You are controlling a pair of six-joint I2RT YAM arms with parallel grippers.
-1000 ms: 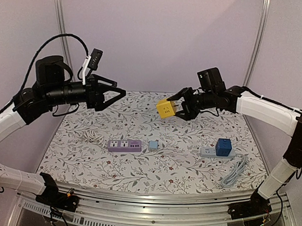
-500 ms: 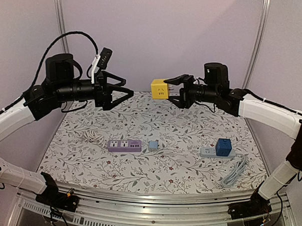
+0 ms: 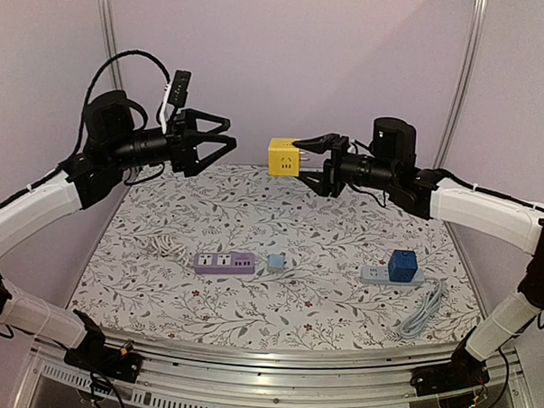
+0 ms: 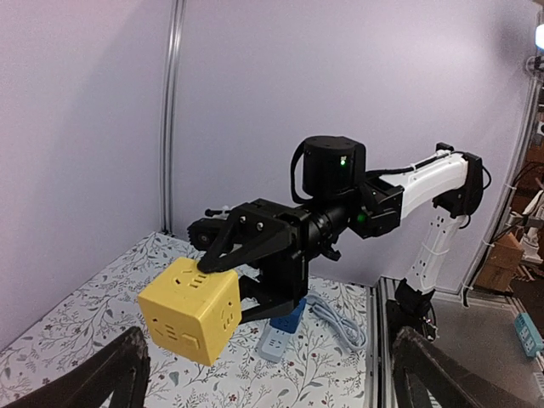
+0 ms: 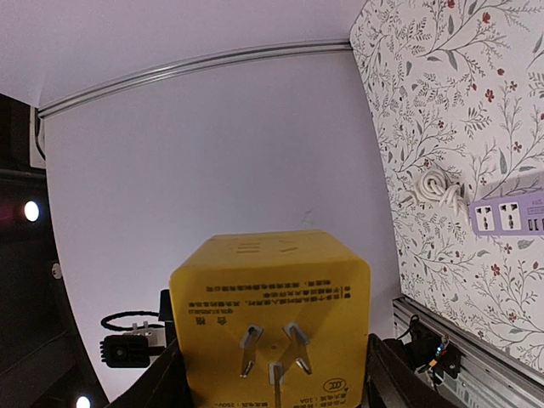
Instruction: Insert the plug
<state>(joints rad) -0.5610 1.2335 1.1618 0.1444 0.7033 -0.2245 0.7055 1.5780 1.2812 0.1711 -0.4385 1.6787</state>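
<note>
L hand (image 3: 232,133) rose, open; R hand (image 3: 302,158) grasps yellow cube (image 3: 282,157), prongs (image 5: 274,344) seen R wrist only

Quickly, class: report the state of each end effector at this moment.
Left end effector: open, empty.
Right end effector: closed on the yellow cube plug.

Three cubes (image 3: 282,157); two power strips (image 3: 223,261)
</note>
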